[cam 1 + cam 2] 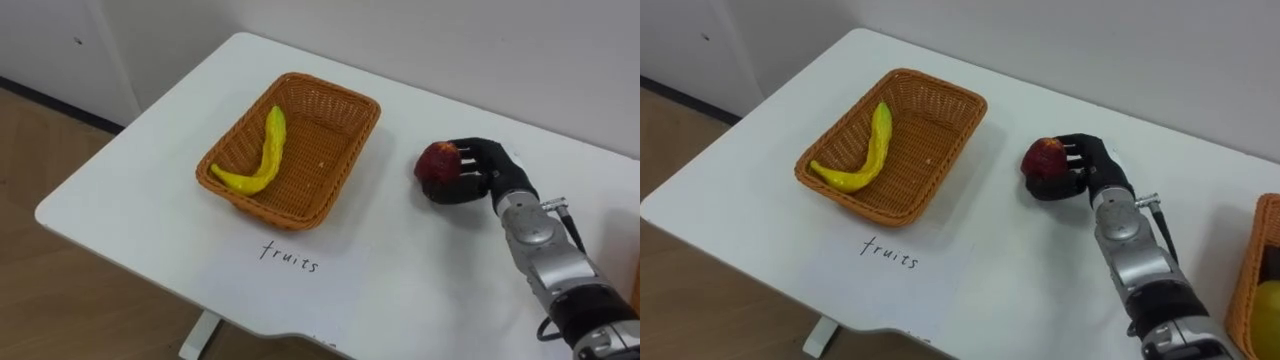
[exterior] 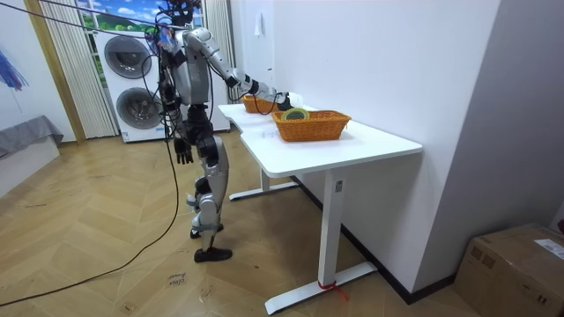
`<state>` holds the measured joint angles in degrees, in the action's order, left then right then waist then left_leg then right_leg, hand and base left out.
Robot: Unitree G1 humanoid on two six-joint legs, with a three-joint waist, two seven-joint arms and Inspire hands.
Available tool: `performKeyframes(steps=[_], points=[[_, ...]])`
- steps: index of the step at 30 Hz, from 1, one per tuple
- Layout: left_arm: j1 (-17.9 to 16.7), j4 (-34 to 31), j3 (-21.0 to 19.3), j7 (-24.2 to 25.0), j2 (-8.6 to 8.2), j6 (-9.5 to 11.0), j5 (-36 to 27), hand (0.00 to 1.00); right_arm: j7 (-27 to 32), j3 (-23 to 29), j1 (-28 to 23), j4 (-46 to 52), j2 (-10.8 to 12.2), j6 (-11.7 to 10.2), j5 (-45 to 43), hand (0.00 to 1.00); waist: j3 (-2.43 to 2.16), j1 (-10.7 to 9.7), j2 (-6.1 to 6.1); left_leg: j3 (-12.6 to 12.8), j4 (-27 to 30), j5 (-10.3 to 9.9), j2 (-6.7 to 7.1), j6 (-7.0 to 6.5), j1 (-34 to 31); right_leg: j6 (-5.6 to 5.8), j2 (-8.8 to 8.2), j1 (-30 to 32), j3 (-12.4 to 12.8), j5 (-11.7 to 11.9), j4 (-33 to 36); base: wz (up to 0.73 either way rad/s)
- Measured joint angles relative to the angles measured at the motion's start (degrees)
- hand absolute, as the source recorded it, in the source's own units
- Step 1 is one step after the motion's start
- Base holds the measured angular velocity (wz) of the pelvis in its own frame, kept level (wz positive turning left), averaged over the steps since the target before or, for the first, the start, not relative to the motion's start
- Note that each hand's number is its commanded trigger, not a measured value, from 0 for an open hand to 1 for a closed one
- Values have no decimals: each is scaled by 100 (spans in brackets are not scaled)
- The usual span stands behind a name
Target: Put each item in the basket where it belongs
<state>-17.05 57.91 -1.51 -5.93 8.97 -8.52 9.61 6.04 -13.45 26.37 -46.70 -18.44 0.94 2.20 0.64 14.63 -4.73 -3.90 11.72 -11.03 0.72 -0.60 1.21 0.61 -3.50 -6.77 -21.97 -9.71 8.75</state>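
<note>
A red apple [image 1: 438, 160] [image 1: 1044, 156] is on the white table [image 1: 150, 180], to the right of a wicker basket [image 1: 345, 165] [image 1: 950, 145]. My right hand [image 1: 478, 176] [image 1: 1087, 166] has its fingers curled round the apple. A yellow banana [image 1: 262, 155] [image 1: 865, 150] lies inside the basket, above a paper label [image 1: 290, 257]. In the room view my left hand [image 2: 183, 151] hangs by my side, away from the table. I stand at the table's long side, right arm stretched over it.
A second wicker basket [image 1: 1252, 290] [image 2: 310, 126] with a yellow thing in it sits at the right edge. The table's near edge runs along the bottom left, with wooden floor [image 1: 60, 290] below. A wall stands behind the table.
</note>
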Motion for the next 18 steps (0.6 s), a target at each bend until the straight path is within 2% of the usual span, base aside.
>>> performKeyframes(steps=[14,18], points=[[-8,8,-2,-6,2,41,-2,0,-123,0,0,3,7,-11,-12,100,-11,-16,-20,-4,5,1,3,1,-11,0,-2,-5,-12,0,1,0],[9,-9,-51,-16,8,46,-3,0,-122,3,0,44,6,-11,-52,100,-36,-44,-60,-17,14,3,3,3,-51,1,-1,14,-25,0,-2,0]])
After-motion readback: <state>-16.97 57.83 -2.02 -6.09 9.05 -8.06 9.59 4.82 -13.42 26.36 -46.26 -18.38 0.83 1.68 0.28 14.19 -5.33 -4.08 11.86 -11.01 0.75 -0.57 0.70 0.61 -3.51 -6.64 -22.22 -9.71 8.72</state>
